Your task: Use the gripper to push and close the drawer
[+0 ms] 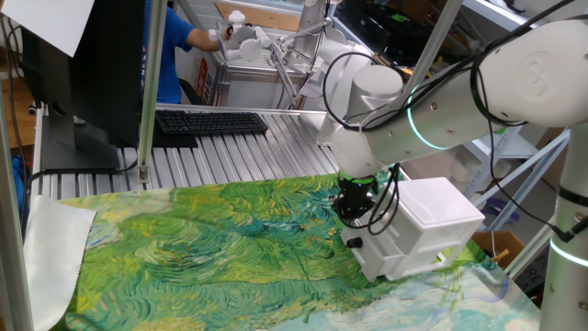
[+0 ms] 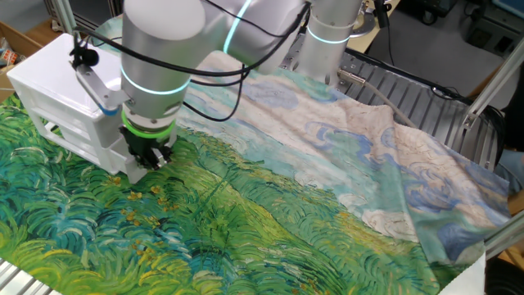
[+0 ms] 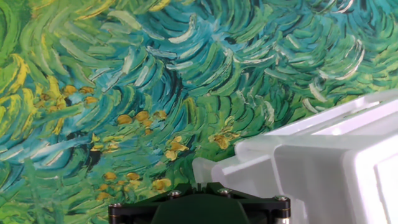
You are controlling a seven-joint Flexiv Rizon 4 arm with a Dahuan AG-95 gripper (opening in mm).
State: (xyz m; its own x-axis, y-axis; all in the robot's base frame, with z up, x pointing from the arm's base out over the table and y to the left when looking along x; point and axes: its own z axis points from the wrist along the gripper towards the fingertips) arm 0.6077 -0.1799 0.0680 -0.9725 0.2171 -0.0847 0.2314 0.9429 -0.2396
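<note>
One black two-fingered gripper (image 1: 354,210), green ring at its wrist, hangs just in front of the white drawer box (image 1: 424,225), close above the painted cloth (image 1: 211,248). Its fingers are closed: one fixed view shows them drawn together, though the other shows only a dark mass, and the hand view shows the black mount alone. The gripper appears to be beside or touching the box front, but contact cannot be confirmed.

Lower drawer (image 1: 375,253), with a small black knob (image 1: 354,243), looks to stand a little proud of the box front in one fixed view and in the hand view (image 3: 298,174), so it is judged not yet fully shut. The box sits near the right edge of the tabletop as one fixed view frames it, toward the near corner.

Handling, as a judgement: thin moulded plastic, light, stiff enough to push, smooth-faced. The whole box may slide on the cloth or bunch it rather than the drawer travelling. No grasp is needed; press squarely on the flat drawer front beside or on the knob, low and centred, to avoid skewing the drawer in its runners or nudging the upper drawer (image 1: 404,216).
</note>
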